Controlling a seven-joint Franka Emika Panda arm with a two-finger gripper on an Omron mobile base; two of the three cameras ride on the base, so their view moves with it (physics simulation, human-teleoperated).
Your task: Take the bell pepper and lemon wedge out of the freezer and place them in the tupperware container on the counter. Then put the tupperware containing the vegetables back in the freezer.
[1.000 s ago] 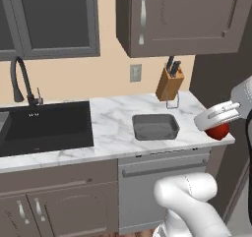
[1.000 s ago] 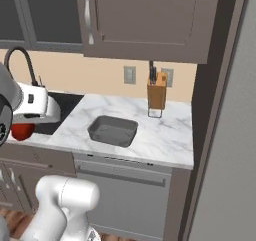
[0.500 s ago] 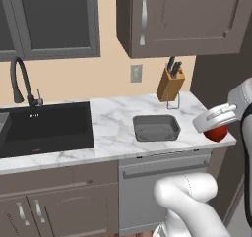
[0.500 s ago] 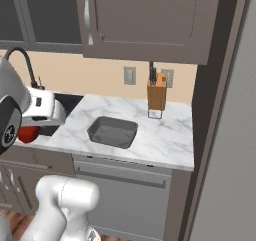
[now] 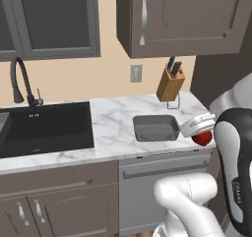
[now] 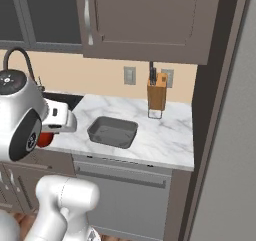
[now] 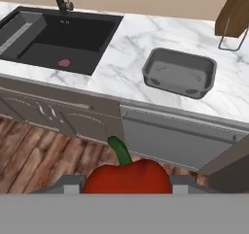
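Red bell pepper (image 7: 127, 175) clamped between the fingers (image 7: 73, 182), held off the tabletop (image 5: 115, 128) edge beside the grey tupperware container (image 5: 156, 128).

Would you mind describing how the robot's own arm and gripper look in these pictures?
The arm is made of glossy white, rounded segments with dark, nearly black joint bands; one dark band carries small pale lettering too small to read. A grey disc caps one joint in the right base view. The gripper has a boxy white body. No loose cables show.
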